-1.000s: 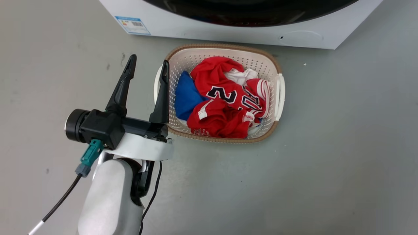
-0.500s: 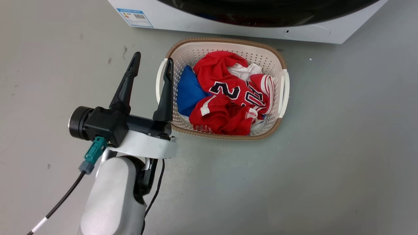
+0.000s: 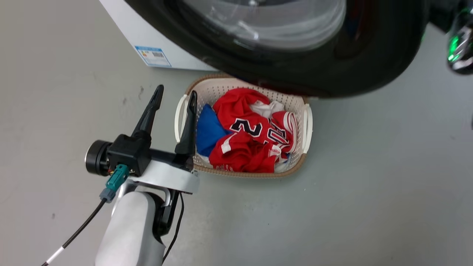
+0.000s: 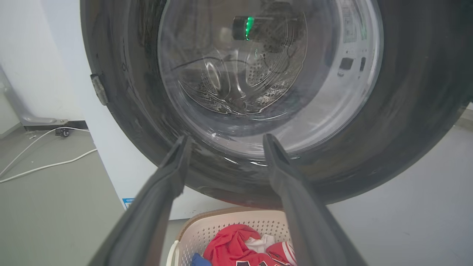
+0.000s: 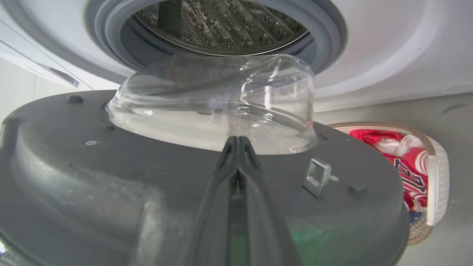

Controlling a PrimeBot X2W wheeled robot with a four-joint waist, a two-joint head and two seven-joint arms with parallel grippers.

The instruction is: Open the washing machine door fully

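washing machine door point(image 3: 369, 66) swung out above the laundry basket point(image 3: 308, 123), right gripper point(image 5: 238, 142) pinched closed by its inner side, left gripper point(image 3: 176, 91) spread wide, empty

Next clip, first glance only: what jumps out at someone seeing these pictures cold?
The washing machine door, a huge glossy black disc with a bulging glass window, stands open across the top of the head view, overhanging a laundry basket of red jerseys on the floor. In the right wrist view the right gripper, fingers together, points along the door's inner face below the steel drum; the left gripper hovers open beside the basket.
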